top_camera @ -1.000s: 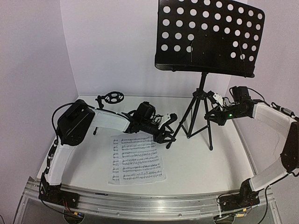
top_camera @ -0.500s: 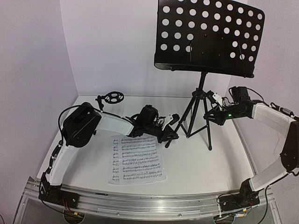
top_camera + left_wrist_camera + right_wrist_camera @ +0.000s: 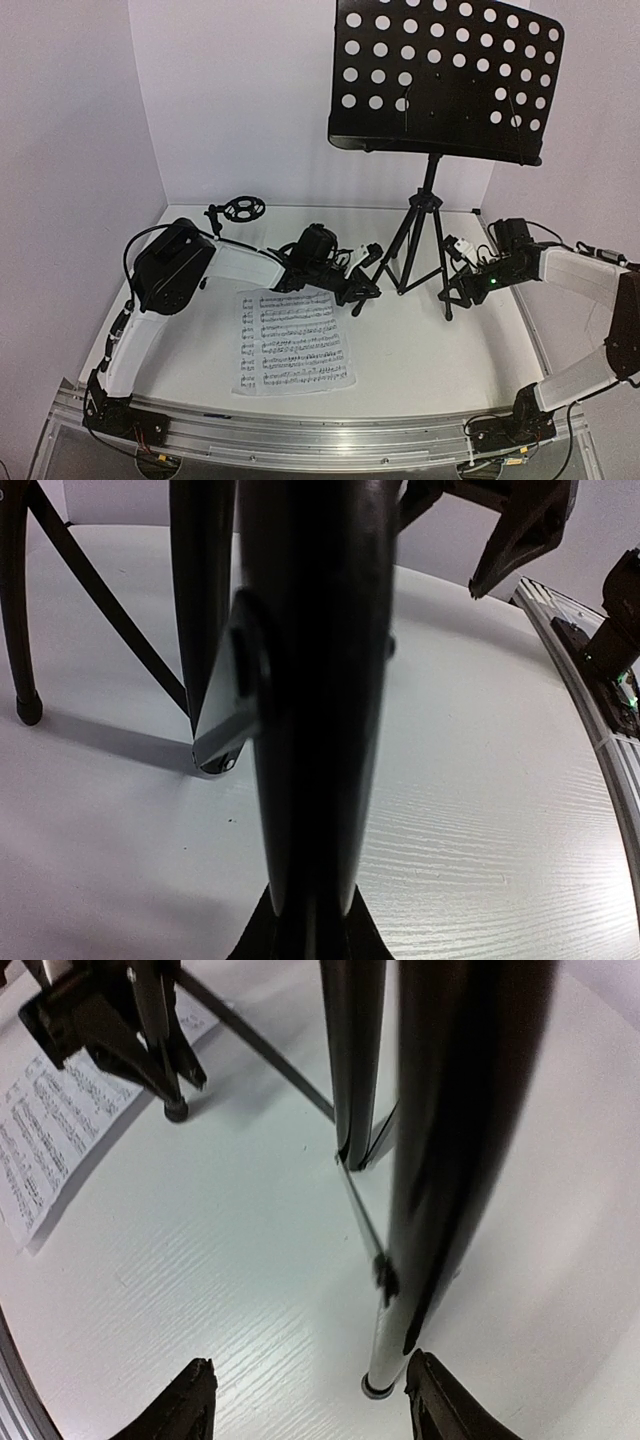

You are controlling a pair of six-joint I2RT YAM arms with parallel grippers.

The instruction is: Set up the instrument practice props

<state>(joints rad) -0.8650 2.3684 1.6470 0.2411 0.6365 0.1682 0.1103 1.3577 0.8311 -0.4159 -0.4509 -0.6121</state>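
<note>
On table (image 3: 450,350): sheet-music page (image 3: 295,340) flat beside music stand (image 3: 445,108).

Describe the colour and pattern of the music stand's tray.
The tray is black, pierced with rows of round holes; the top external view shows it best.

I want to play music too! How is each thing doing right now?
Music stand: upright, tray bare.
Sheet music: flat on the table.
Mic stand: upright, at the back.
Left gripper: shut on a music stand leg.
Right gripper: open around another leg.
</note>
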